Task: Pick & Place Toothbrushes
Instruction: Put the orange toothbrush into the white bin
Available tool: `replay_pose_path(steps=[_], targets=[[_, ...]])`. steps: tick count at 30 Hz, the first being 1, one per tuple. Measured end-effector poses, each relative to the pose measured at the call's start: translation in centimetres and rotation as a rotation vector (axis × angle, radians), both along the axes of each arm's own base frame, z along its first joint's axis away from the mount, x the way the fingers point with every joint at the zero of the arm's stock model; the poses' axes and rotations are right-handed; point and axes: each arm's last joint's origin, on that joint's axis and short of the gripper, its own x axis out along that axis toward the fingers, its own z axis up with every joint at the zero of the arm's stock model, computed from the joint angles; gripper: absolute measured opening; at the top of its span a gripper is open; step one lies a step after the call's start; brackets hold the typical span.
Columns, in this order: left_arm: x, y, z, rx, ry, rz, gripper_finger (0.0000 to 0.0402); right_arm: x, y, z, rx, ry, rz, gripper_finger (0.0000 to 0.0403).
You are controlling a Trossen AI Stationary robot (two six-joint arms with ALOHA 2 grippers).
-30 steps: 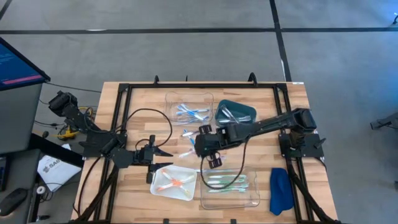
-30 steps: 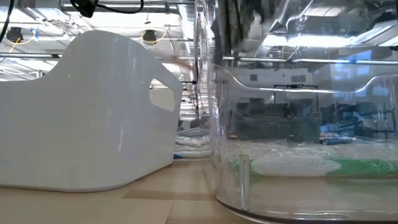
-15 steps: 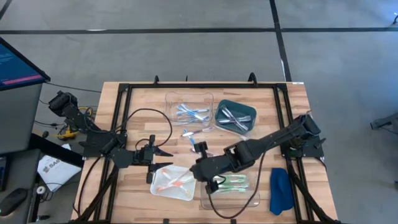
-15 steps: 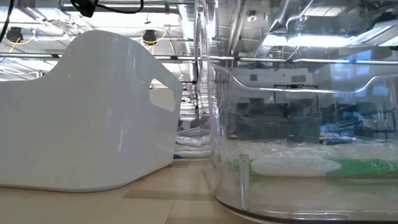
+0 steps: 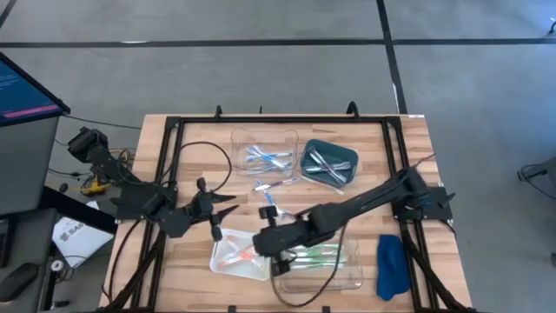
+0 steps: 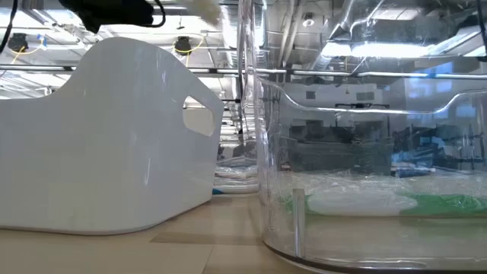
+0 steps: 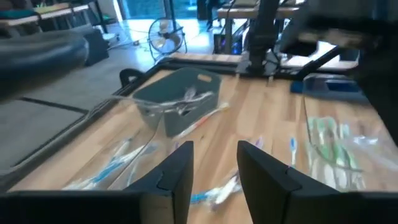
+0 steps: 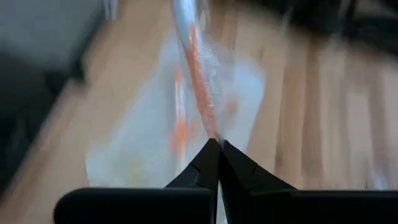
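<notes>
Right gripper over white tray at near left, pinched on orange brush. Left gripper just left of that tray, fingers apart, empty. Other brushes in far clear tray, teal bin, near clear tray; a few loose mid-table.

Four trays on the bench

We see two trays side by side at the far side, two at the near edge, loose toothbrushes between the rows, and a cloth right of the near pair
</notes>
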Motion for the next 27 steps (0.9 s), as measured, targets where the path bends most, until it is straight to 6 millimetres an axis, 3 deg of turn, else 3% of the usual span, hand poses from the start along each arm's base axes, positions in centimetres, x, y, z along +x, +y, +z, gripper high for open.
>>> replay_pose_path(steps=[2, 9, 16, 27], targets=[[-0.3, 0.0, 0.2, -0.01, -0.008, -0.012, 0.011, 0.2, 0.4, -0.9, -0.038, 0.105, -0.003, 0.0], [-2.2, 0.3, 0.5, 0.004, 0.036, -0.05, 0.0091, 3.0, 2.2, -1.4, -0.059, 0.103, -0.008, 0.0], [-4.7, 1.1, 0.8, -0.086, 0.05, -0.073, 0.0071, 4.5, 2.7, -4.2, -0.025, 0.151, -0.063, 0.0], [-5.2, 0.7, 1.0, -0.105, 0.04, -0.113, 0.0043, 4.3, 2.8, -5.0, -0.003, 0.211, -0.036, 0.0]])
